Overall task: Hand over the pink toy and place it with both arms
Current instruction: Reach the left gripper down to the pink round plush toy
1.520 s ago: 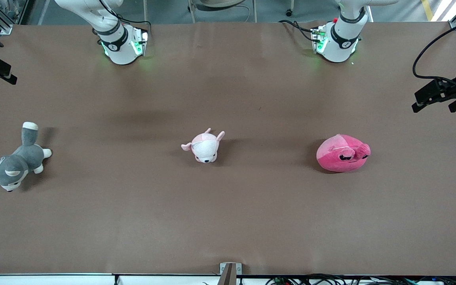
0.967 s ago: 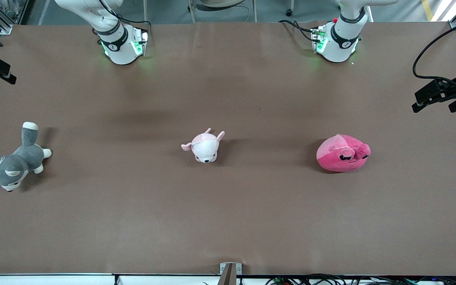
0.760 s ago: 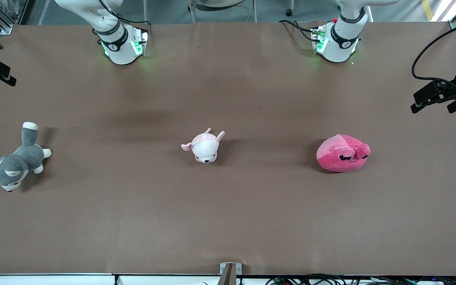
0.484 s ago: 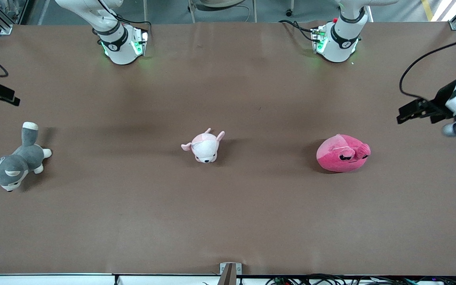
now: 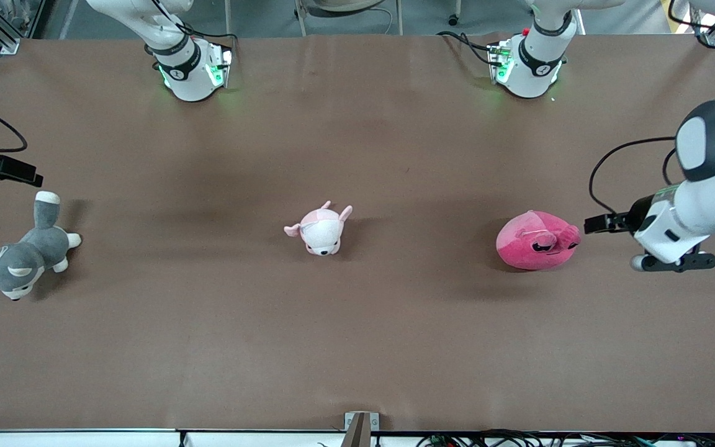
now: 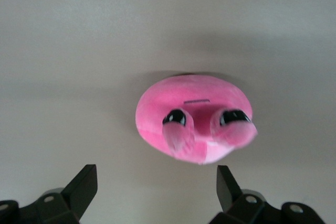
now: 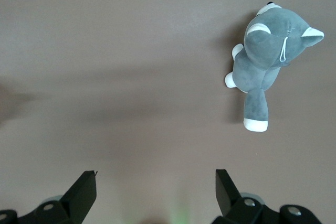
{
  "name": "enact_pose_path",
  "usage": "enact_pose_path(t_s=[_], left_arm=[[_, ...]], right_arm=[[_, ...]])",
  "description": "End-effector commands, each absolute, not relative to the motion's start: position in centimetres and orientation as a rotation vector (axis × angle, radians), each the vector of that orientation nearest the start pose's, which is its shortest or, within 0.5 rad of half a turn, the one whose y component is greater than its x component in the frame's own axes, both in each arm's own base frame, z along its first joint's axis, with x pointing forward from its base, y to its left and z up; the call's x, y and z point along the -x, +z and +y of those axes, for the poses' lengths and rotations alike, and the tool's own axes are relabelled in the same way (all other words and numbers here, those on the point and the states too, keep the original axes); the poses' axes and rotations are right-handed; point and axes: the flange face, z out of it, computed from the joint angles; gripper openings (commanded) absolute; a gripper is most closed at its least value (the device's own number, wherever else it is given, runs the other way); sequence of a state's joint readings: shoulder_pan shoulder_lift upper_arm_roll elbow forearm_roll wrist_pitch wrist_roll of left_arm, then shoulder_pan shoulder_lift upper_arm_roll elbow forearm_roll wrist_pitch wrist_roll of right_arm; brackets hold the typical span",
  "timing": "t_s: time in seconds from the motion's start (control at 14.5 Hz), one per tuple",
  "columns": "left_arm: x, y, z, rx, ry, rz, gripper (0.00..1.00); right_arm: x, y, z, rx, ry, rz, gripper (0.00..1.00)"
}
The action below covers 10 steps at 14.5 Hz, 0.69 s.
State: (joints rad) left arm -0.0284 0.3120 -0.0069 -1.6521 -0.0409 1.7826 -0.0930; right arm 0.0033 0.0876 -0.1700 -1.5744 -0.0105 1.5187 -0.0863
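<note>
no readable text, label, brand, number or sign is showing on anything in these views.

Grey dog (image 5: 19,254), pale plush (image 5: 320,228), table (image 5: 357,347)

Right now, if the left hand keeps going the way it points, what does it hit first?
Most likely the pink toy. The left hand is open, and in its wrist view the toy sits just ahead, right of the midpoint between the fingers, with bare table between. Its height is unclear, so it might pass over the toy.
</note>
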Motion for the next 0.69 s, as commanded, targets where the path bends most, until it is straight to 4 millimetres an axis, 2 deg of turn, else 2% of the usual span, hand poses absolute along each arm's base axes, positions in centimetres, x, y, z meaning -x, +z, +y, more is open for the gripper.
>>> enact_pose_path(t_s=[0.0,0.35,0.62], left_arm=[[-62.5,39.1,-2.7,3.150,0.296,-0.182,1.00],[-61.3,35.9,-2.8,3.161,0.334,-0.204,1.00],[-61.2,34.9,-3.0,3.187,0.334,-0.236,0.97]], right_arm=[[-56.2,57.3,-9.7,3.147,0.216,0.157,1.00],[-56.2,57.1,-9.5,3.142,0.220,0.222,1.00],[-56.2,57.2,-9.1,3.140,0.217,0.285,1.00]])
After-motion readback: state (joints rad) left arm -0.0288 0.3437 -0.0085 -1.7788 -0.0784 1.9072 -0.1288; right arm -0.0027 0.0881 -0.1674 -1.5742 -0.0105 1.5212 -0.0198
